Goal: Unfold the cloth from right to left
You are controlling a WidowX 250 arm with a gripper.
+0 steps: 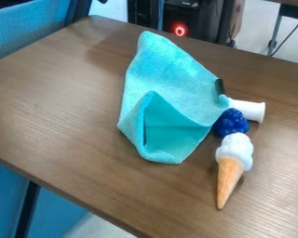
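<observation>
On the brown table (58, 102): blue cloth (173, 76), folded and rumpled, its long axis running far to near.
Right corner (223, 100): at the left end of the white cylinder (251, 109); the leftward pull, across that axis, likely starts here.
Gripper: released; cannot tell its side of the cloth.

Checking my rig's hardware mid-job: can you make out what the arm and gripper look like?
I can't describe either. A small, narrow black piece sits at the right edge of the turquoise cloth, but nothing visibly ties it to an arm.
</observation>
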